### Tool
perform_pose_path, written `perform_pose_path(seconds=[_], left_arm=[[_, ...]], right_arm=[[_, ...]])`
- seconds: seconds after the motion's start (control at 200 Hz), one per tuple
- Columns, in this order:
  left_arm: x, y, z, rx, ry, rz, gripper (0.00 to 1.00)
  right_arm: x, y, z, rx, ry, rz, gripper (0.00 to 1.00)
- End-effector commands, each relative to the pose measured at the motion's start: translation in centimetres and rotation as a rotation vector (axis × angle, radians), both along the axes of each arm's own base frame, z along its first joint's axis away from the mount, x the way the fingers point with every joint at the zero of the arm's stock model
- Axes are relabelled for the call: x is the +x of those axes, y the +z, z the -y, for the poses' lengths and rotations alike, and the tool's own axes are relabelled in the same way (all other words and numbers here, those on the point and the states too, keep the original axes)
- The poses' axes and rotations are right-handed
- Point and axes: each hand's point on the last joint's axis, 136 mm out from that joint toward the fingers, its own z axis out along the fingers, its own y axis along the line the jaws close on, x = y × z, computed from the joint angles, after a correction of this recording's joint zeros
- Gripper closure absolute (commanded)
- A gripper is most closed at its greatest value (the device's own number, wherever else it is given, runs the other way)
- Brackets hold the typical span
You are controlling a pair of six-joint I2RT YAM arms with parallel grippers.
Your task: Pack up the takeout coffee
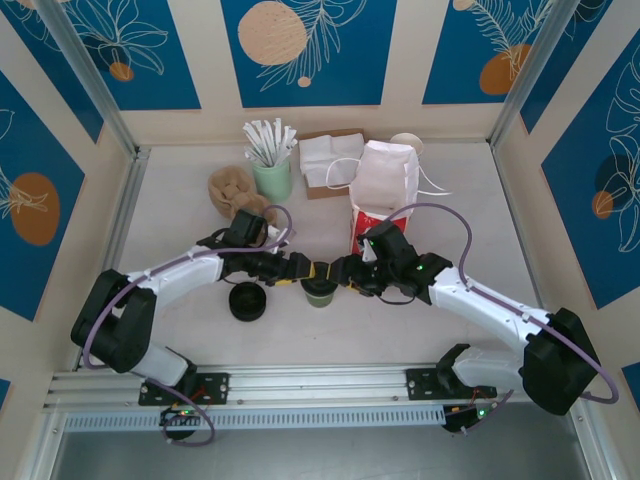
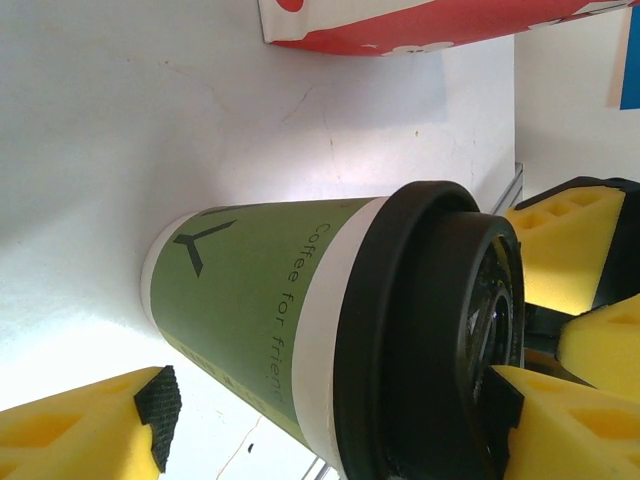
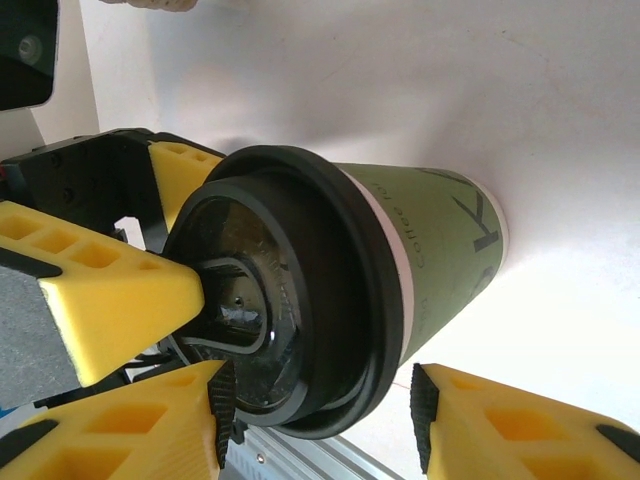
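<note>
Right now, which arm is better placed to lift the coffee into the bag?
Probably the right. The right gripper straddles the takeout coffee at its lid rim, and the red-and-white bag stands on that arm's side of the table. The left gripper has one finger over the lid's top.

Table count, by kind

There was one lidded coffee (image 1: 319, 290), one bag (image 1: 383, 190), one stack of lids (image 1: 247, 301), one lidless cup rim (image 1: 408, 143) (a lone cup or a stack, the bag hid which), one mint holder (image 1: 272, 182), one bunch of white sticks (image 1: 268, 140) too crowded to count, one brown tray (image 1: 345, 136) and one tan bundle (image 1: 232, 190).
</note>
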Motion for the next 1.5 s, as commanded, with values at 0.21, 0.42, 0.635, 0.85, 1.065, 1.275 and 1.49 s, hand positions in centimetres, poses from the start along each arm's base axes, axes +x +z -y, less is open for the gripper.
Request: perform_pose_path(seconds=[0.21,0.42,0.635,0.85,1.065,1.275,1.49], left_arm=[[-0.6,-1.3,-0.1,0.025,-0.008,-0.027,0.24],[-1.2,-2.3,-0.3,0.031,-0.008,-0.044,0.25],[-1.3,-2.6,-0.3,0.030,-0.004,-0.050,0.25],[-1.3,-2.2,0.2,0.029,-0.013,-0.043,0.26],[-1.2,-2.6,0.4,0.039,-0.017,-0.047,0.26],[-1.3,-2.9,0.4,0.044,-0.017,-0.057,0.26],[-1.5,-3.4,0.2,0.055,-0.015,-0.063,0.26]], right_arm=[[0.2,0.0,-0.2,-0.020,0.010,0.002,0.49],[0.0,-0.8,0.1,-0.036,0.006,-0.012,0.48],[-0.2,-1.4,0.3,-0.046,0.002,-0.023,0.49],[-0.5,-2.1,0.6,-0.063,-0.003,-0.036,0.49],[-0.8,-3.0,1.3,-0.084,-0.028,-0.056,0.49],[-0.8,-3.4,1.6,-0.104,-0.035,-0.061,0.49],[-1.0,-3.9,2.0,-0.121,-0.043,-0.065,0.49]])
